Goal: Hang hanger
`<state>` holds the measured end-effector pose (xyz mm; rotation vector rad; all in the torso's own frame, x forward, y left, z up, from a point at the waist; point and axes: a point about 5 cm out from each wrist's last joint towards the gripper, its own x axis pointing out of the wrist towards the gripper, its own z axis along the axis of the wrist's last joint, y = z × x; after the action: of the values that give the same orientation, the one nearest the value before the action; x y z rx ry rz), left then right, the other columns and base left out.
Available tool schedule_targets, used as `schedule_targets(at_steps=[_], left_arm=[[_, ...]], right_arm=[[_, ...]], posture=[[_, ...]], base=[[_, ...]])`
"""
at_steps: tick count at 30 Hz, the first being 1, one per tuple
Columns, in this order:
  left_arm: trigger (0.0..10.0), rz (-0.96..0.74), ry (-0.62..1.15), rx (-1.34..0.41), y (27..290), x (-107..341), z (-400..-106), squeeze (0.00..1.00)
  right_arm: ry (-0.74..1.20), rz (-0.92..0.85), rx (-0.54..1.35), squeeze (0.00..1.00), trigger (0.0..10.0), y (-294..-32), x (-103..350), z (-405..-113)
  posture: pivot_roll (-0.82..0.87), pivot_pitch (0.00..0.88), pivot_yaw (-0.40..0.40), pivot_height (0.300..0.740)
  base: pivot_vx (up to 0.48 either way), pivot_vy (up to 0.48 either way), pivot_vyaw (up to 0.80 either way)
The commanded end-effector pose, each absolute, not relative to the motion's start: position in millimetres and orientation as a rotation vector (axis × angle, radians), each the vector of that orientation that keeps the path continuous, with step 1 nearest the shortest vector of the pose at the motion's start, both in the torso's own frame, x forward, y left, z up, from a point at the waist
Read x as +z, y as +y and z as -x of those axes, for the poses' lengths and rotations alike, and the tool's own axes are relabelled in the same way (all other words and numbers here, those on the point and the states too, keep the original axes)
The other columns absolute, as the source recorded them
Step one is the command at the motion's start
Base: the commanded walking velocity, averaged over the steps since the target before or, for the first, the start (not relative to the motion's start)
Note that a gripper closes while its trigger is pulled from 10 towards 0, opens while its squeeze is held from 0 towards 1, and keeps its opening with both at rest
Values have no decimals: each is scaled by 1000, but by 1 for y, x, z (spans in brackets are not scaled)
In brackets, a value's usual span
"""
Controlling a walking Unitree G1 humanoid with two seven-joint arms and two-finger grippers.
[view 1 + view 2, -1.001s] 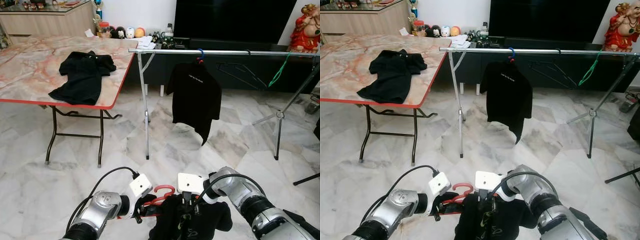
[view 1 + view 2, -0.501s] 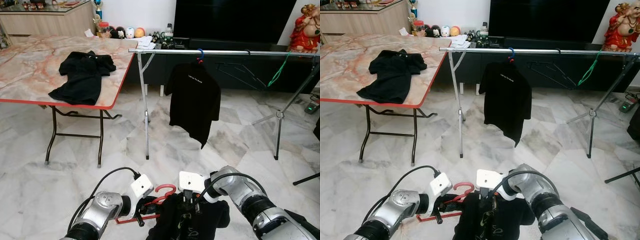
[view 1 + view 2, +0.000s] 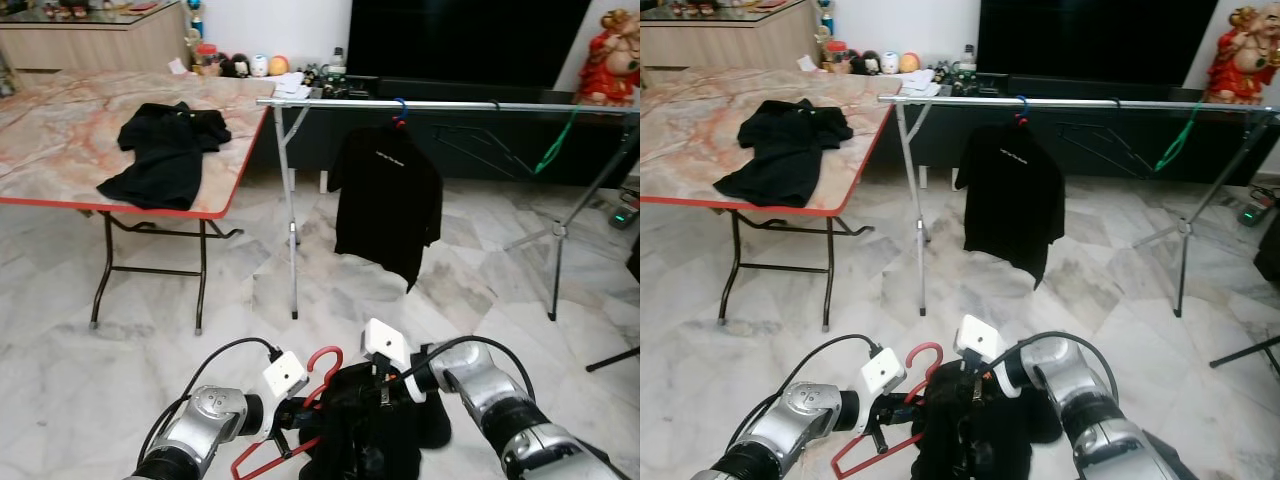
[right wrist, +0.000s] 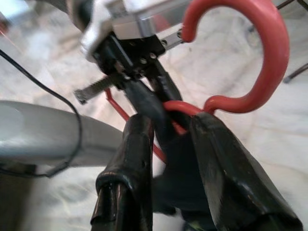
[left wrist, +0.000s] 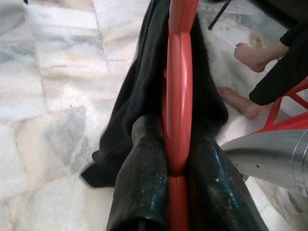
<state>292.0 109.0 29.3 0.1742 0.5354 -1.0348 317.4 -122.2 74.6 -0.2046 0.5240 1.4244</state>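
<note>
Red plastic marks the hanger [image 3: 318,376], which now stands more upright than half a second ago, its hook raised above the black shirt [image 3: 372,432] and its lower bar swung down to the near left. The left gripper [image 3: 290,418] pinches the hanger's neck, both fingers [image 5: 142,185] pressed against the red bar. The right gripper [image 3: 378,385] has risen and is clamped on the shirt's collar by the hook. By my reading, the shirt is being seated on the hanger, while the rail [image 3: 450,104] stands far ahead, one shirt already hung [image 3: 387,205].
</note>
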Motion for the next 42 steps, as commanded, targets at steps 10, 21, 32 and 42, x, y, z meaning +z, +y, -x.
schedule_targets(at_steps=[10, 21, 32, 42], left_arm=[[0, -165, 515, -1044, 109, 34, -294, 0], [0, -135, 522, -1059, 112, 32, -290, 0], [0, 8, 430, -1075, 152, 59, -293, 0], [0, -18, 448, -1258, 165, 75, -276, 0]], right_arm=[[585, 323, 1295, 0, 10000, -149, 58, -310], [338, 297, 1044, 0, 10000, -199, 108, -327], [582, 378, 1106, 0, 10000, -256, 89, -283], [524, 359, 992, 1000, 10000, -264, 97, -296]], posture=[[50, 39, -23, 740], [12, 40, -18, 740], [0, 36, -18, 740], [5, 21, -14, 740]], base=[[0, 0, 0], [0, 0, 0], [0, 0, 0], [0, 0, 0]])
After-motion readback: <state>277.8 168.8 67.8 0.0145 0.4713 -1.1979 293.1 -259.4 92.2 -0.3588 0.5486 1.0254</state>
